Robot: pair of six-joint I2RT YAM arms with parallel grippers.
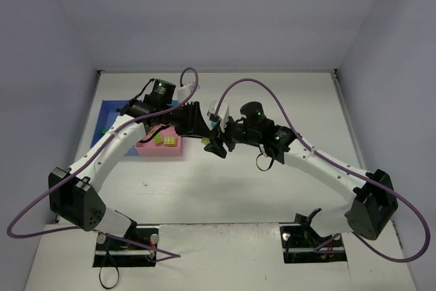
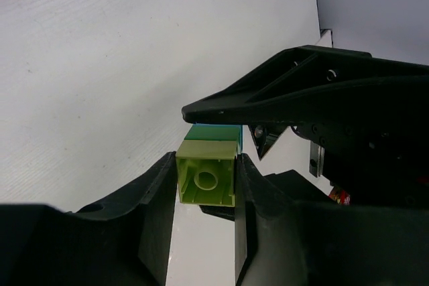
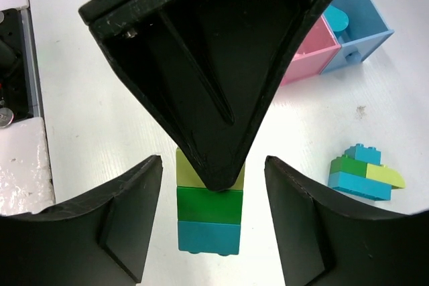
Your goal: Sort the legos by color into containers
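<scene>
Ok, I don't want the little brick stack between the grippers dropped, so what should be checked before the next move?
1. Left gripper clamped on the yellow-green plastic brick: ok, both fingers press its sides.
2. Right gripper clear of the bricks: ok, jaws open with a gap on each side.
3. Yellow-green brick separated from the dark green brick and teal brick: not ok, all three are joined.
4. Destination known: ok, yellow-green pieces lie in the square pink plastic tray.
5. Bricks lifted clear of the white table: ok.
</scene>
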